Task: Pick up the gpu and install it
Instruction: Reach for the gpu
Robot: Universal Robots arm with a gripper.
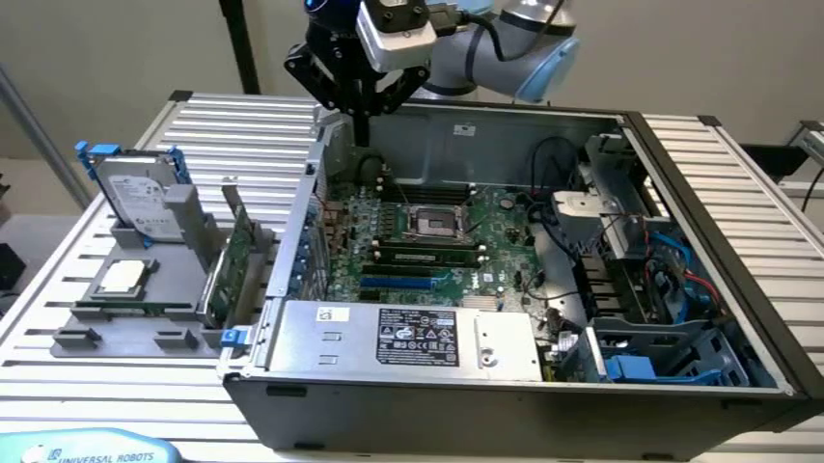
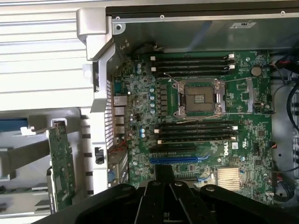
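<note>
We see a slatted aluminium table (image 1: 232, 121) carrying a grey metal computer case (image 1: 515, 424), which lies on its side with the side panel off. Over the case's far corner, toward the exterior view's left, hangs the silver-and-blue robot arm (image 1: 515, 48). Inside the case lies a green motherboard (image 1: 496, 227) with an open processor socket and dark memory slots. A silver box-shaped power supply (image 1: 386, 338) with a black label sits along the near wall.

Outside the case, at the exterior view's left, a grey plastic holder (image 1: 129, 333) rests on the table. At its far end a silver hard drive with blue rails (image 1: 135, 198) stands upright.

The gpu (image 1: 232, 265), a thin green circuit-board card, stands on edge in the holder just beside the case's outer wall. In the wrist view we see it (image 2: 60, 163) edge-up in the same place, outside the case. Nothing touches it.

The black gripper (image 1: 365, 121) points straight down above the motherboard's far edge, well apart from the card. Its fingers look pressed together around nothing, and in the wrist view they (image 2: 163, 179) meet over the board.

A small square silver processor chip (image 1: 123, 277) lies flat on the holder, near the hard drive.
</note>
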